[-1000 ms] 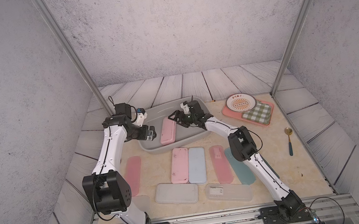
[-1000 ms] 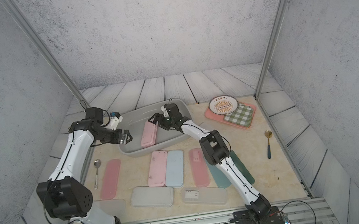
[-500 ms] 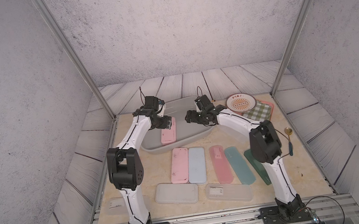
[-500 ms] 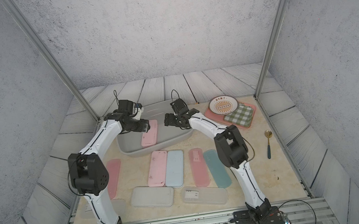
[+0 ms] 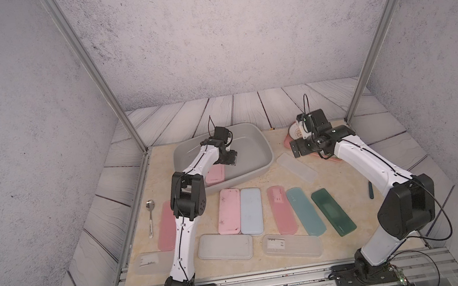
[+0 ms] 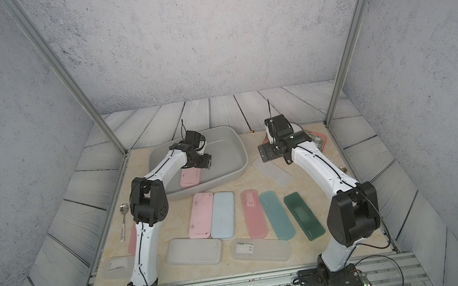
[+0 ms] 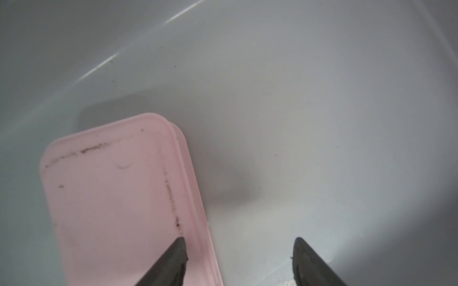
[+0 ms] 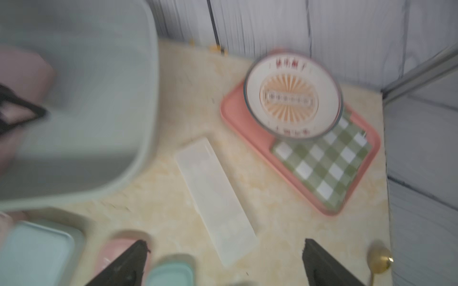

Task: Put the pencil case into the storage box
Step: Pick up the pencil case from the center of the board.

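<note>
Pencil case (image 7: 119,198), pink, in storage box (image 7: 297,99): likely light, stiff, slick; you pinch across its narrow width; left gripper (image 7: 239,247) and right gripper (image 8: 224,244) gape empty.

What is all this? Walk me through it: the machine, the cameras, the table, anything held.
Two white robot arms stand on a rail at the table's front edge, each ending in a two-finger gripper. Both top views look down on the whole scene; each wrist view looks along one gripper. The left gripper hangs open over a pink plastic pencil case lying in the grey plastic storage box. The right gripper is open, facing a clear flat case. Other flat cases, pink, blue, green and clear, lie on the beige tabletop. Nothing is held.
</note>
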Robot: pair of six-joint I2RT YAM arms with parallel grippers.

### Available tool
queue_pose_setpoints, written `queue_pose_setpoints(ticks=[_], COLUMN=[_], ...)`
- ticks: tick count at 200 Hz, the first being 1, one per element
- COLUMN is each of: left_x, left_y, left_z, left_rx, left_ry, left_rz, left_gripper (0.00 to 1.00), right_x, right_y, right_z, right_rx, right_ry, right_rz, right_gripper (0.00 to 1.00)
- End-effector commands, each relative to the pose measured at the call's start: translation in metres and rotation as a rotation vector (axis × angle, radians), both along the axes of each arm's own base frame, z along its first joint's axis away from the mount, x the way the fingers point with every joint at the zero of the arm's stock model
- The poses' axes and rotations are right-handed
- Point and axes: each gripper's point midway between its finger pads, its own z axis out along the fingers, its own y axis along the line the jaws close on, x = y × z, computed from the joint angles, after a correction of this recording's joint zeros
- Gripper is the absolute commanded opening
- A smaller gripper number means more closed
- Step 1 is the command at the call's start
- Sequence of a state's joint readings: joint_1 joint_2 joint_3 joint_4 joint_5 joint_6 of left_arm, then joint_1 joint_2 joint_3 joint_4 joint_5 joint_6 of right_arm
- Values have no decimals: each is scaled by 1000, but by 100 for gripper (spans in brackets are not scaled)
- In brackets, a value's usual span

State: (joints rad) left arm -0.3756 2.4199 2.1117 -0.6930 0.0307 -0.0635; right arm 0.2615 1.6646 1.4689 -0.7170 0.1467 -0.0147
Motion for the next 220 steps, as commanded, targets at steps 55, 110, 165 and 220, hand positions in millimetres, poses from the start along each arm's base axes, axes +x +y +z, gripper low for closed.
queue_pose_setpoints(ticks=[55, 110, 165, 220], left_x=[-15, -31, -32, -31], left_y=[68, 96, 143, 151], left_z=[-18, -17, -8, 19], left_rx=[80, 99, 76, 41], left_ry=[112, 160, 178, 140], left_rz=[79, 90, 181, 206], left_gripper=[67, 67, 67, 68], right_x=[2, 24, 16, 25], right_y=[-9, -3, 1, 5], right_z=[-96, -122, -155, -167], right_rx=[-67, -57, -42, -65], right_ry=[353, 378, 467, 471], right_rz=[248, 253, 290, 285], right_gripper=[99, 99, 99, 85])
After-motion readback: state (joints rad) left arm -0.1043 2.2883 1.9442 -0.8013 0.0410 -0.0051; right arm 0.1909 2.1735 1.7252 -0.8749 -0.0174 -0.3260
